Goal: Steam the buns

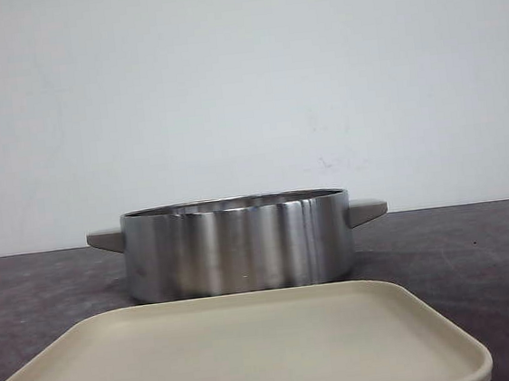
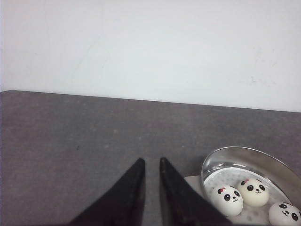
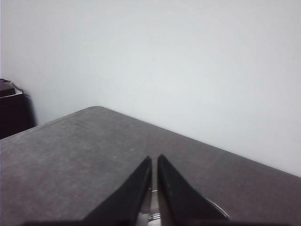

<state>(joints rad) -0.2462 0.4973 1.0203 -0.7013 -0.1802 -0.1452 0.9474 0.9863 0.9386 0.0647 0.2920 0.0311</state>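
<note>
Three white panda-faced buns (image 2: 226, 200) (image 2: 254, 192) (image 2: 284, 214) lie inside a steel pot (image 2: 244, 157) in the left wrist view; a fourth does not show. In the front view the pot (image 1: 238, 247) stands mid-table with grey side handles, and its wall hides the inside. My left gripper (image 2: 151, 162) is shut and empty, over bare table beside the pot. My right gripper (image 3: 154, 159) is shut, its tips over bare table. A shiny round metal piece (image 3: 153, 217) shows through the slit between its fingers. Neither gripper shows in the front view.
An empty beige tray (image 1: 236, 356) lies in front of the pot, near the table's front edge. The table is dark grey, with a white wall behind. A dark object (image 3: 14, 115) stands off the table's far corner in the right wrist view.
</note>
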